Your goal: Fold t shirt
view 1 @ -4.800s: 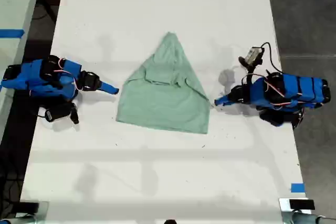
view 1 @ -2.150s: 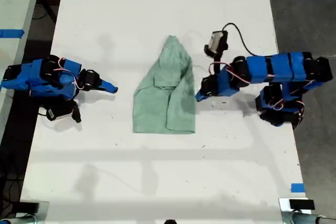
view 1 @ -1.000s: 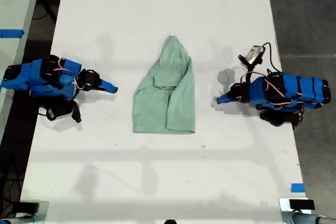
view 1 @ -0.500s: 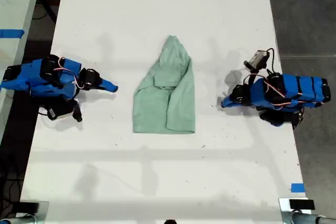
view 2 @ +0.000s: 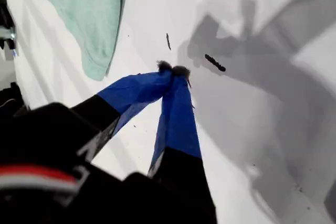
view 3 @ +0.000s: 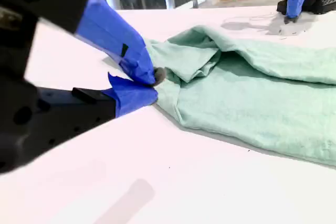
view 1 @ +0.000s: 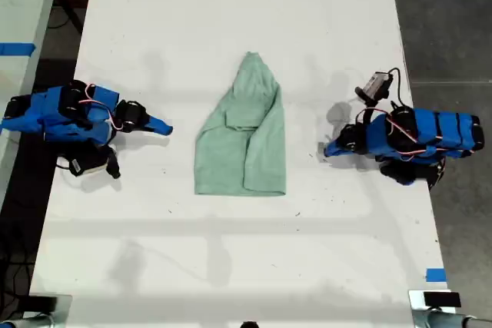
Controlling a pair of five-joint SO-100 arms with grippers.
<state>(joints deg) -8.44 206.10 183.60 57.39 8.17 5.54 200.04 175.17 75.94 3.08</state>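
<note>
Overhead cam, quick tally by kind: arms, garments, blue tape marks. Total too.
arms: 2
t shirt: 1
blue tape marks: 2
Total: 5

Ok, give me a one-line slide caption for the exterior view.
Partly folded mint-green t shirt lies on the white table between two blue arms, neither touching it.
</note>
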